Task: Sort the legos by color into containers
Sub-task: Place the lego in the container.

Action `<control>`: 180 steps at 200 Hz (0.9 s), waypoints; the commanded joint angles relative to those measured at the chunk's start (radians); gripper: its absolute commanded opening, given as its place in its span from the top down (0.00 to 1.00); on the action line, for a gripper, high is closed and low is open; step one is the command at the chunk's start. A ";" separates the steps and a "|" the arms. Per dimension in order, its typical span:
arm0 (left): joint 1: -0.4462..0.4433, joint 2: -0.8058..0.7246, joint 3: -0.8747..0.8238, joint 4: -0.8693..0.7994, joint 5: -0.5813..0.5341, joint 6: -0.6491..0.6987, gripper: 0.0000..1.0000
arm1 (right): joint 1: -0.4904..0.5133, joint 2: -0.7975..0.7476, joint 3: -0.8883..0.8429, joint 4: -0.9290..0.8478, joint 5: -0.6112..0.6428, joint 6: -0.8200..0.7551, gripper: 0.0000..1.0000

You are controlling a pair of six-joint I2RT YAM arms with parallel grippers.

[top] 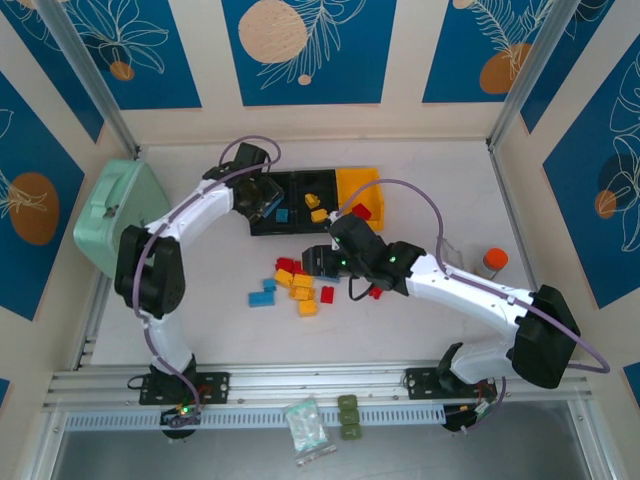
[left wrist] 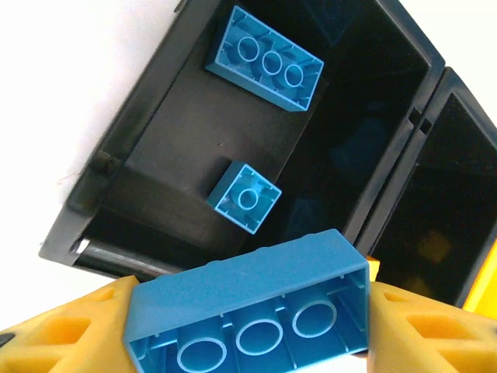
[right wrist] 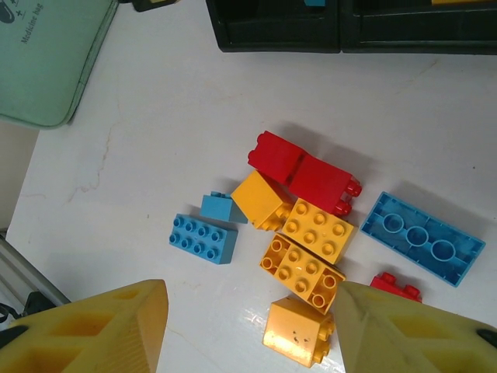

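White bench (top: 420,340) carries everything. Mint-green plastic case (top: 112,212) sits at its left edge, not part of the job.

Three open plastic bins stand in a row:
- left black bin (left wrist: 167,132) has two blue bricks in it
- middle black bin (top: 316,176) has yellow-orange ones
- yellow-orange bin (top: 355,185) has a red one

Left pincer (left wrist: 248,330) is pinching a long blue studded plastic brick (left wrist: 248,299), hollow underside toward the wrist camera, directly above the left black bin. Looks like blue drop-off. Next it needs the jaws spread while the brick is inside the walls.

Right pincer (right wrist: 248,334) is spread wide and holds nothing. It hovers over the loose pile of red, yellow-orange and blue bricks (right wrist: 307,233) on the bench in front of the bins. The pile is tightly packed, so an outer piece is the safer pick. The yellow-orange cube brick (right wrist: 297,330) lies well below the fingers.
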 commanded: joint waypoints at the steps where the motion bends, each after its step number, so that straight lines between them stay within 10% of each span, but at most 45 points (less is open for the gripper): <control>1: 0.010 0.064 0.086 -0.079 -0.023 0.015 0.37 | -0.014 -0.037 -0.018 0.008 -0.026 0.000 0.41; 180: 0.000 -0.015 0.101 -0.114 -0.040 0.080 0.20 | -0.062 -0.140 -0.073 -0.067 -0.009 0.008 0.41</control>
